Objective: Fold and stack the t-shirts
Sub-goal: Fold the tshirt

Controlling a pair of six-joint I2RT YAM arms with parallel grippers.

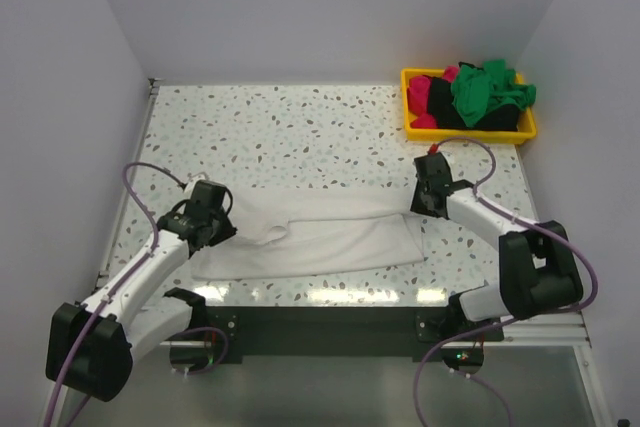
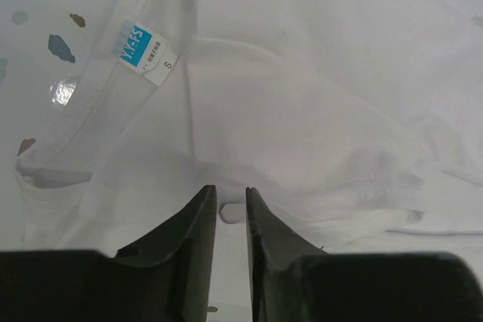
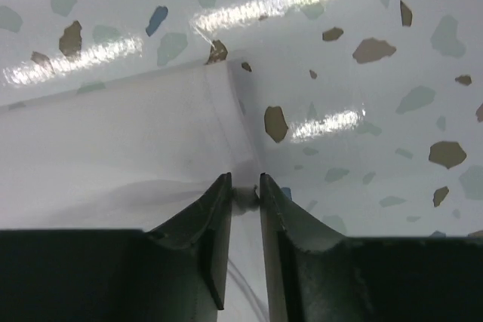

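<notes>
The white t-shirt [image 1: 320, 237] lies folded lengthwise across the near middle of the speckled table. My left gripper [image 1: 213, 230] is at its left, collar end, opening over the white cloth [image 2: 231, 210]; the blue size label [image 2: 145, 49] shows by the collar. My right gripper [image 1: 428, 203] is at the shirt's right end, opening at its edge [image 3: 246, 195]. The green t-shirt [image 1: 488, 90], the magenta-pink t-shirt [image 1: 428, 97] and the black t-shirt [image 1: 492, 124] lie heaped in the yellow bin.
The yellow plastic bin [image 1: 411, 113] stands at the back right corner. White walls close in the table at the back and both sides. A dark strip [image 1: 320, 322] runs along the near edge between the arm bases.
</notes>
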